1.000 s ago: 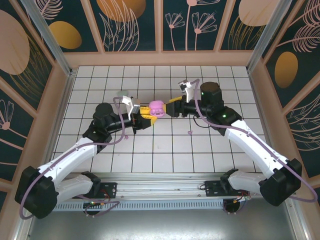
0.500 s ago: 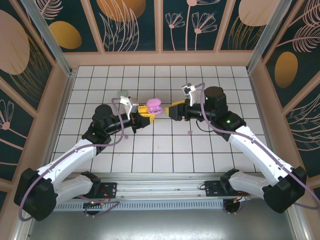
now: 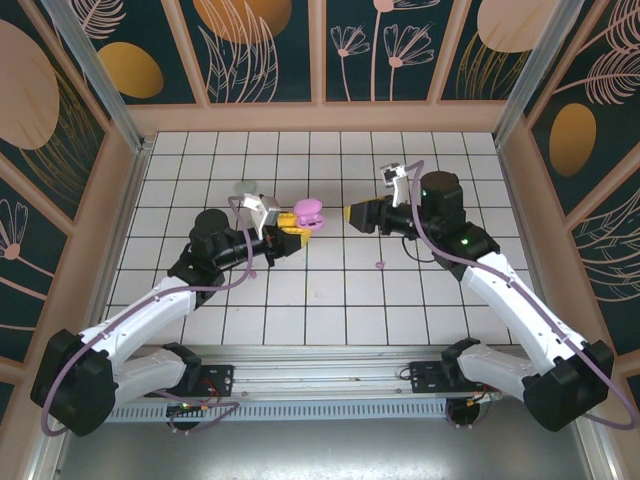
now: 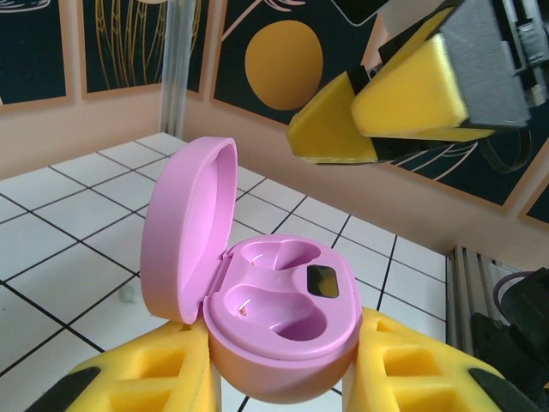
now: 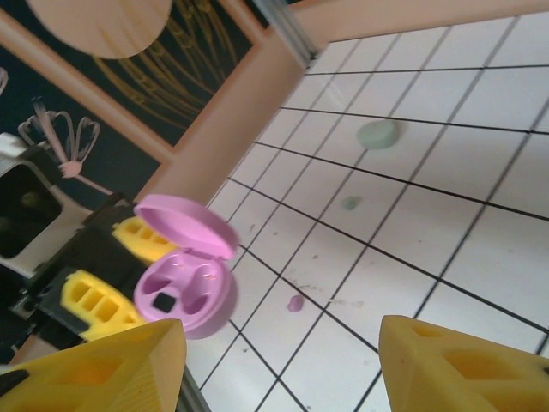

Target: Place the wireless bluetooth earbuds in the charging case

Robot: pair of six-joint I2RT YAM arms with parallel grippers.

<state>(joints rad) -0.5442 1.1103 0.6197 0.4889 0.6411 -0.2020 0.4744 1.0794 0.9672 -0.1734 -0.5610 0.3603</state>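
This is a robotics lab test cell: a white tiled worktop [image 3: 320, 320] is closed in by printed flower wall panels [image 3: 380, 50] between aluminium posts [image 3: 90, 65], and a left arm [image 3: 140, 325] and a right arm [image 3: 520, 300] stand bolted on a metal rail [image 3: 320, 380].

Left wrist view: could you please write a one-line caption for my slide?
Left gripper holds the open, empty pink charging case; the right gripper hovers beyond it.
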